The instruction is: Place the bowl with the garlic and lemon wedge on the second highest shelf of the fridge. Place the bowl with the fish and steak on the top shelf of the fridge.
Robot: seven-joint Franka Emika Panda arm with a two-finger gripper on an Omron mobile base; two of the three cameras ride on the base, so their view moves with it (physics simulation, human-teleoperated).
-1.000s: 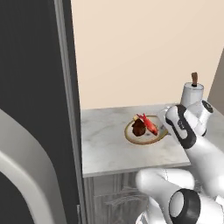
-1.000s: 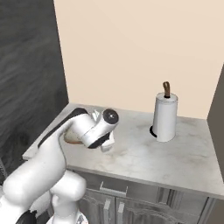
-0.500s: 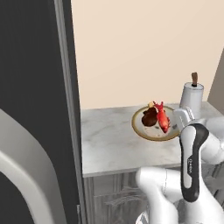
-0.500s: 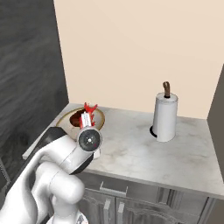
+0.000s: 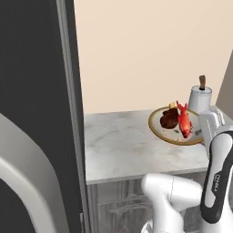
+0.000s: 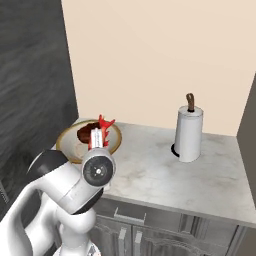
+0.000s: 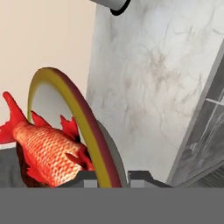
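Above the marble counter (image 5: 123, 145), beside the fridge (image 5: 32, 91), the gripper (image 7: 113, 175) is clamped on the rim of the bowl (image 5: 160, 132), which holds the fish (image 5: 184, 122) and steak (image 5: 169, 119) aloft.

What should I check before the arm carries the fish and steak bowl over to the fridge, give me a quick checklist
1. Grip on the bowl: ok. In the hand view the gripper is shut on the bowl's rim.
2. Bowl off the counter: ok, the bowl is held above the marble.
3. Contents aboard: ok. The fish and steak both lie in the bowl.
4. Bowl level: cannot tell, the base views suggest a slight tilt.
5. Paper towel roll clear of the bowl: ok, it stands apart.
6. Fridge door open, top shelf reachable: cannot tell.
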